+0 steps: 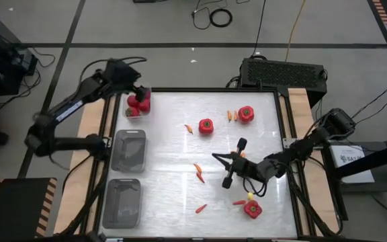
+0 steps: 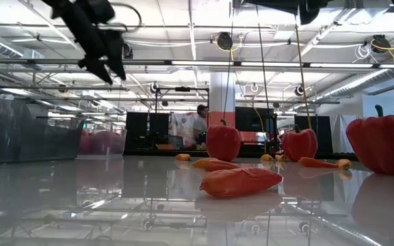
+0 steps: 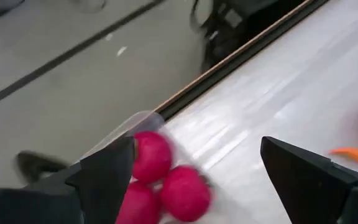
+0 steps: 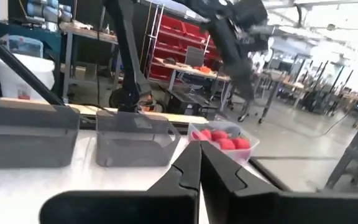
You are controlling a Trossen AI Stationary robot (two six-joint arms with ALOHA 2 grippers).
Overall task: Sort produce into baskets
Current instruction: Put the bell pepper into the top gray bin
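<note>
Hovering: left gripper [image 3: 191, 168], fingers spread, above clear basket [image 1: 138, 104]
Hiding: its fingers cover some tomatoes [image 3: 166, 183]
Moving: right gripper [image 1: 232, 161], fingers pressed together

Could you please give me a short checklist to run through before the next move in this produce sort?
1. Left end effector open and empty, above the clear tray: ok.
2. Tomatoes inside the clear tray: ok.
3. Two grey trays empty and ready: ok.
4. Right end effector shut, holding nothing, at mid-table: ok.
5. Bell peppers sorted: not ok, four on the table.
6. Chili peppers sorted: not ok, loose on the table.
</note>
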